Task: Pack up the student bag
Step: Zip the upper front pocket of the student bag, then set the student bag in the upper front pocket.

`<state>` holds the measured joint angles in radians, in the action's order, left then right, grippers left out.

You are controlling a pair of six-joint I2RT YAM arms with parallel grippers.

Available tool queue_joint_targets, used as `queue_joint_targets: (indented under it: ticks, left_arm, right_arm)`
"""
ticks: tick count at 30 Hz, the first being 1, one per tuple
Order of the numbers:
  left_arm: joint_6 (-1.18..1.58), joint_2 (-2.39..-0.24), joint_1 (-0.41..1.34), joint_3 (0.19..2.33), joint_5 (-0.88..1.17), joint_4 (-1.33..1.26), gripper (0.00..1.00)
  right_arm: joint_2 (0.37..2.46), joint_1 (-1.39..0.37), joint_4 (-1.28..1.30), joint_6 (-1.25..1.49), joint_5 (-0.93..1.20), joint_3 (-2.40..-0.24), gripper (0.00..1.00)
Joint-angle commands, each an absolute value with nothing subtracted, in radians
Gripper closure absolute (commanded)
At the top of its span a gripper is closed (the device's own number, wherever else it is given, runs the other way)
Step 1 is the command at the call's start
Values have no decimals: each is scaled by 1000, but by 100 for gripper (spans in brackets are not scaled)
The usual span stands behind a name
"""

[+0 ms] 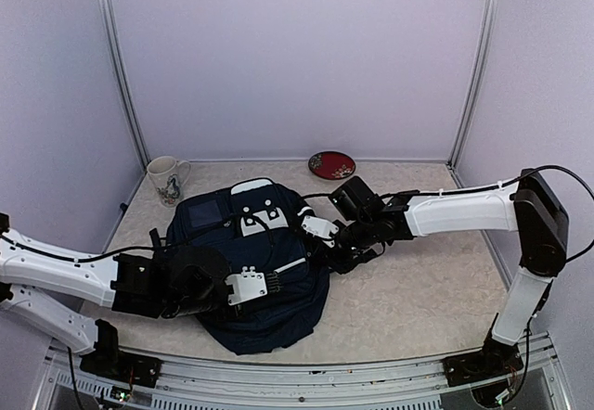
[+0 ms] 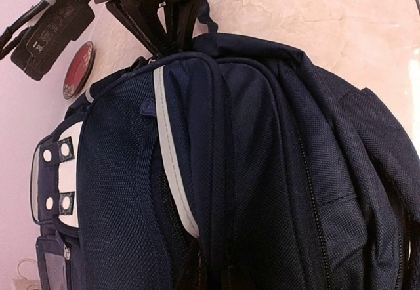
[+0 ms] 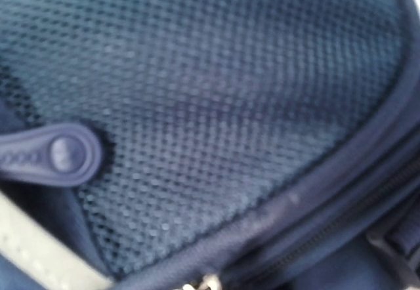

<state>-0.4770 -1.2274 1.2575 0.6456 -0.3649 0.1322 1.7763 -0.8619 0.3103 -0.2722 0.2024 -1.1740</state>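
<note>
The student bag [image 1: 251, 271], a navy backpack with a white dotted patch, lies in the middle of the table. My left gripper [image 1: 249, 287] rests on its near half and is shut on a bunch of fabric beside a thin white stripe [image 2: 172, 165]; its own fingers are visible against the fabric. My right gripper [image 1: 320, 232] is at the bag's right edge. In the left wrist view its dark fingers [image 2: 172, 31] pinch the bag's rim. The right wrist view shows only blurred navy mesh [image 3: 216, 93] and a zipper pull [image 3: 59, 153].
A white mug [image 1: 167, 178] stands at the back left, close to the bag. A red plate [image 1: 331, 164] lies by the back wall. Metal frame posts stand in the back corners, and a rail runs along the near table edge.
</note>
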Motion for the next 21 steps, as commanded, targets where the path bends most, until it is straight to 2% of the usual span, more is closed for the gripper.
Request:
queue_joint_targets:
  ticks: [1, 3, 4, 6, 7, 11, 13, 17, 19, 21]
  left_arm:
    - [-493, -1178, 1305, 631, -246, 141, 100]
    - [-469, -1184, 1304, 626, -324, 124, 100]
    - [-435, -1189, 1303, 621, -396, 104, 93]
    - [-361, -1189, 1301, 630, -501, 100, 45]
    - [-306, -1179, 1301, 645, -525, 113, 32]
    - [-19, -1064, 1285, 699, -533, 148, 7]
    - [213, -995, 1198, 689, -556, 199, 5]
    - [666, -884, 881, 601, -524, 393, 17]
    - [746, -846, 739, 539, -435, 382, 16]
    - [758, -837, 626, 462, -346, 307, 12]
  right_arm:
    - [1812, -793, 255, -264, 20, -1250, 100]
    - [1784, -815, 241, -290, 158, -1213, 100]
    - [1764, -832, 230, -300, 203, -1182, 100]
    - [1714, -852, 207, -282, 239, -1114, 100]
    - [1691, -853, 198, -264, 250, -1079, 100]
    - [1617, -854, 126, -176, 305, -929, 100]
    - [1602, -860, 113, -138, 329, -897, 100]
    - [1585, -889, 60, -100, 323, -852, 100]
    - [1596, -895, 46, -90, 324, -855, 100]
    - [1611, -902, 43, -80, 328, -864, 100]
